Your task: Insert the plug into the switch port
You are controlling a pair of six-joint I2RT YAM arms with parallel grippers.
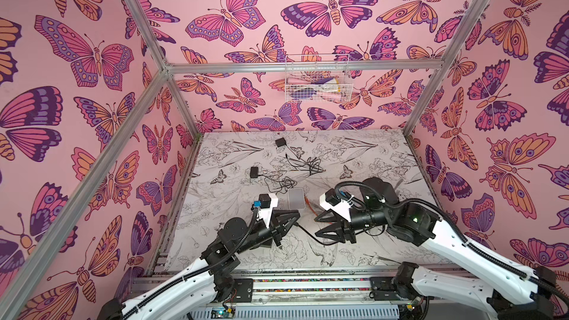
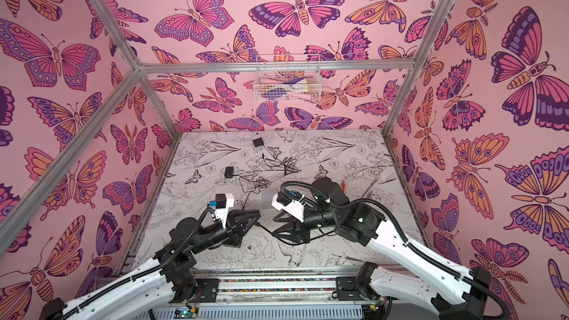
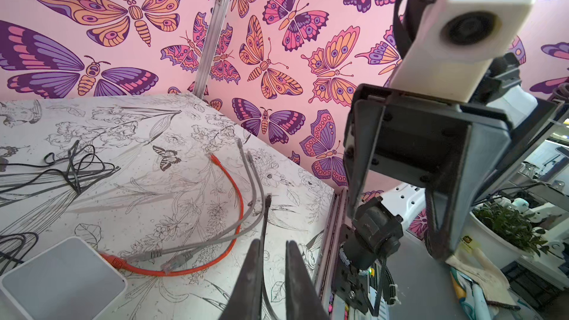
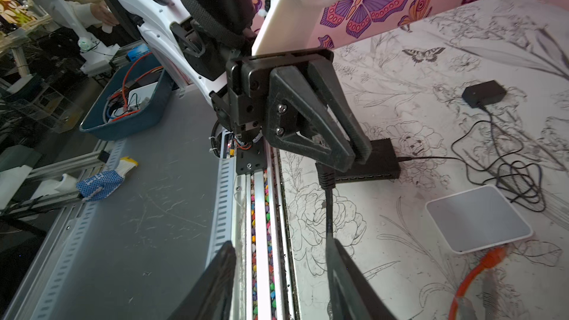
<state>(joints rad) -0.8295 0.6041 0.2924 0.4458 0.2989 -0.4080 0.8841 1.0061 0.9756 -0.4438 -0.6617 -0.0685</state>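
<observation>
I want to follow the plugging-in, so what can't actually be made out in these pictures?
- Black rectangular switch box: ports too dark and small in the right wrist view, partly behind the left gripper.
- Black plastic plug: front end hidden between that gripper's shut fingers, same view.
- Thin black cable: whether the open right gripper touches it is unclear there.

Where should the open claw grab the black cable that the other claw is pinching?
On the straight stretch of black cable just behind its plug, closing across it from the sides. The left gripper pinches the plug end itself, and that stretch runs straight toward the open right gripper, so it likely won't bend away.
</observation>
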